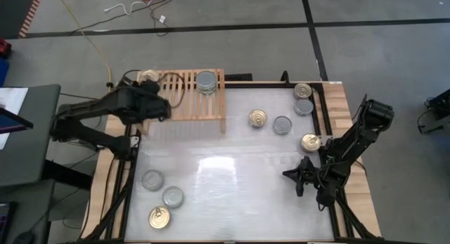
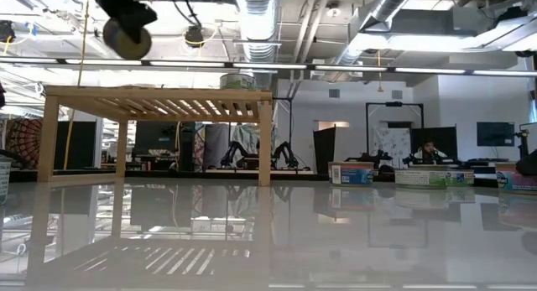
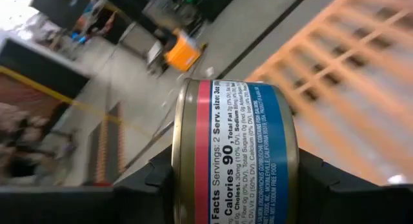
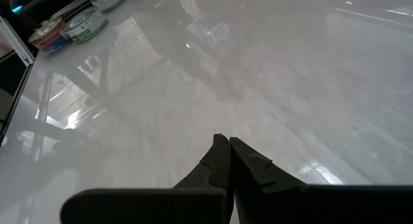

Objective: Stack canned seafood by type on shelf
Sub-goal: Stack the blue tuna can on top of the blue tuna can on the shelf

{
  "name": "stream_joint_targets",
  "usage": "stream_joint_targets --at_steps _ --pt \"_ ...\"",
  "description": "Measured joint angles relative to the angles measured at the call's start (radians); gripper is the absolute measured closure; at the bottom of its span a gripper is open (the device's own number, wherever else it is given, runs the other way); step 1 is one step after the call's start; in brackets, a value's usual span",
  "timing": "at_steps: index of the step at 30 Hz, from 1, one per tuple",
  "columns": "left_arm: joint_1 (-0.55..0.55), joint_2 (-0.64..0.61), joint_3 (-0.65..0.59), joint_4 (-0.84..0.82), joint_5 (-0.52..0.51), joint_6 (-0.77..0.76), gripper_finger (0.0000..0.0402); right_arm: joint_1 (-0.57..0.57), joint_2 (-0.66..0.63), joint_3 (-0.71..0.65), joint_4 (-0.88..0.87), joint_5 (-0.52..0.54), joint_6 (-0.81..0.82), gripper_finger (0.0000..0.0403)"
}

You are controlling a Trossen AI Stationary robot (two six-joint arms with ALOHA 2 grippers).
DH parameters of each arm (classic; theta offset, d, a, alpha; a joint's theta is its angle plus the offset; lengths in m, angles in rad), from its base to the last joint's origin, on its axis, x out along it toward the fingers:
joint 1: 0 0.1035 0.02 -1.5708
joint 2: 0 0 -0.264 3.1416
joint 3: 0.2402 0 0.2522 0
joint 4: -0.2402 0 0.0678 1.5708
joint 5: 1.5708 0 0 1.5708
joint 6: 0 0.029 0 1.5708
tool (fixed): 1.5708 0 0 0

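Your left gripper (image 3: 232, 185) clamps a short round gold-topped tin with a red-and-blue label (image 3: 235, 153) across its side wall, held above the upper-left end of the low light-wood slatted shelf (image 1: 193, 107). It looks rigid and smooth, likely slippery, so keep the grip on its sides. A silver-topped stack of two tins already sits on the shelf's upper right; free slats lie between. Your right gripper (image 4: 227, 148) is closed and empty, low over the white tabletop (image 1: 225, 181) at lower right.
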Motion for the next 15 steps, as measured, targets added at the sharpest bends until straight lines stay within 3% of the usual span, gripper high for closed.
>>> stream_joint_targets --at_steps 9,15 --pt "0.229 0.066 -0.004 0.282 -0.003 0.484 0.0223 -0.050 0.000 0.000 0.002 0.000 -0.008 0.0368" --pt "0.323 0.201 -0.004 0.342 -0.075 0.557 0.0223 -0.076 0.000 0.000 0.000 0.001 -0.007 0.0368"
